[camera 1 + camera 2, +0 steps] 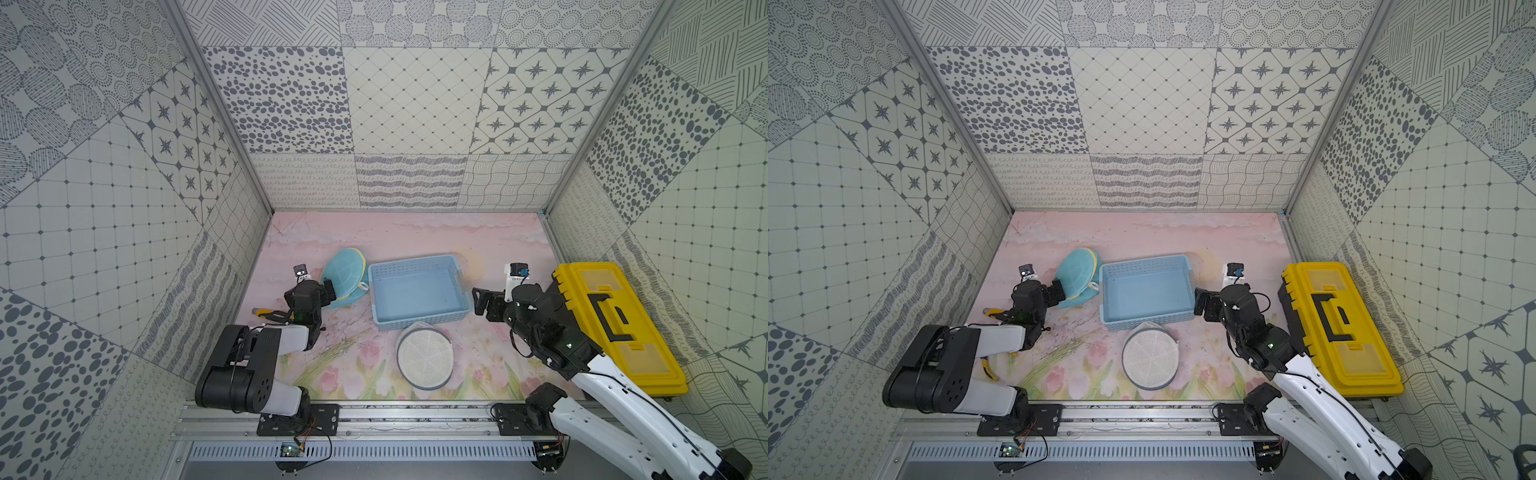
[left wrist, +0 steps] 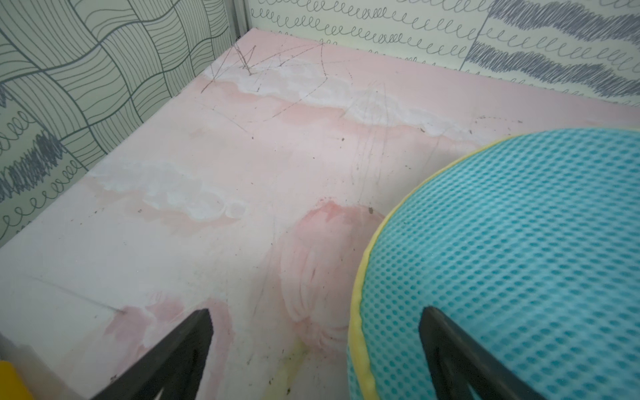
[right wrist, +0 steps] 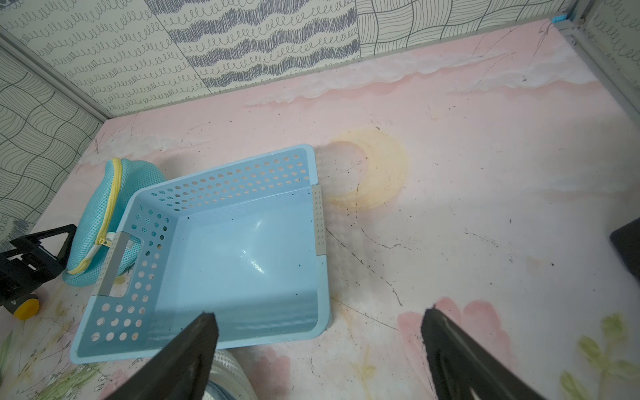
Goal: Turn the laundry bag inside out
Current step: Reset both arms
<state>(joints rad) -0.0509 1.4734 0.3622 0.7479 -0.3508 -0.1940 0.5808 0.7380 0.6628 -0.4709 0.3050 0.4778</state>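
Left hand (image 2: 316, 309) gapes wide, perhaps touching the teal laundry bag (image 2: 519, 225); right hand (image 3: 319, 311) gapes empty.

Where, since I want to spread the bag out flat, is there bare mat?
The widest bare strip of mat runs along the back wall, behind the teal bag and basket. A smaller patch lies in front, between the white bag and the right arm. Crowded around the basket, with both bags close; the toolbox fills the right edge.

Teal laundry bag (image 2: 502, 242): open mesh cloth, matt, yellow fabric piping. Basket (image 3: 242, 249): smooth glossy plastic. White bag (image 1: 424, 359): mesh cloth. Bench (image 2: 173, 242): matt print, scuffed.
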